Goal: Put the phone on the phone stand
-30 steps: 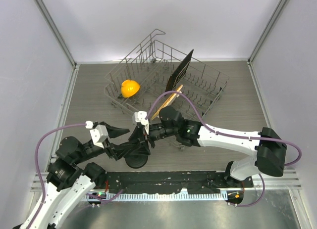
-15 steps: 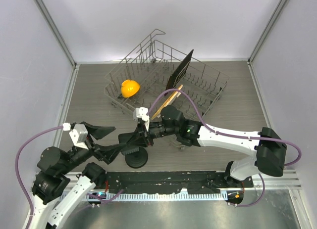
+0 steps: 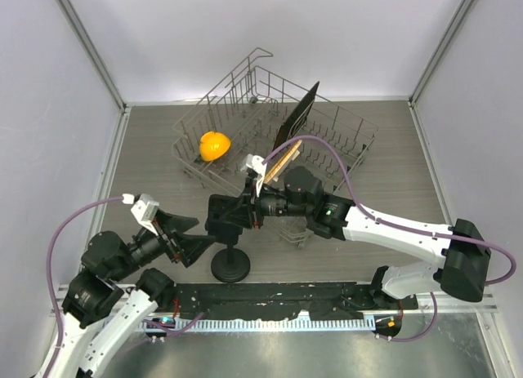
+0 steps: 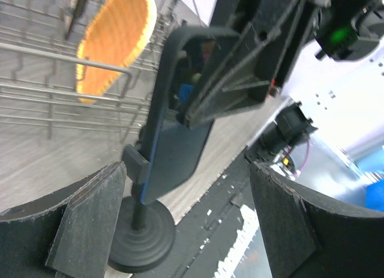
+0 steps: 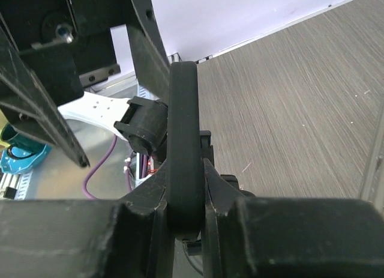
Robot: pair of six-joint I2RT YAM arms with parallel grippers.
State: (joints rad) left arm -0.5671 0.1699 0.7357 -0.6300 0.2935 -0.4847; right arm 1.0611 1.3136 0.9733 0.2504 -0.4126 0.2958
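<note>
The phone (image 3: 217, 210), a glossy black slab, stands on edge above the phone stand (image 3: 230, 266), whose round disc base rests on the table. My right gripper (image 3: 235, 215) is shut on the phone (image 5: 183, 128), which shows edge-on between its fingers (image 5: 219, 188). In the left wrist view the phone (image 4: 180, 116) rests against the stand's clip (image 4: 133, 164), above the disc base (image 4: 141, 239). My left gripper (image 3: 192, 237) is open just left of the stand and holds nothing; its fingers (image 4: 90, 224) frame the stand without touching it.
A grey wire dish rack (image 3: 359, 137) stands behind, holding an orange object (image 3: 214, 144), an upright black board (image 3: 298, 117) and a wooden piece (image 3: 278, 166). A black rail (image 3: 278, 298) runs along the near table edge. White walls close the sides.
My left gripper has opened and drawn back left from the stand. My right gripper has closed on the phone and lifted it up over the stand's clip.
</note>
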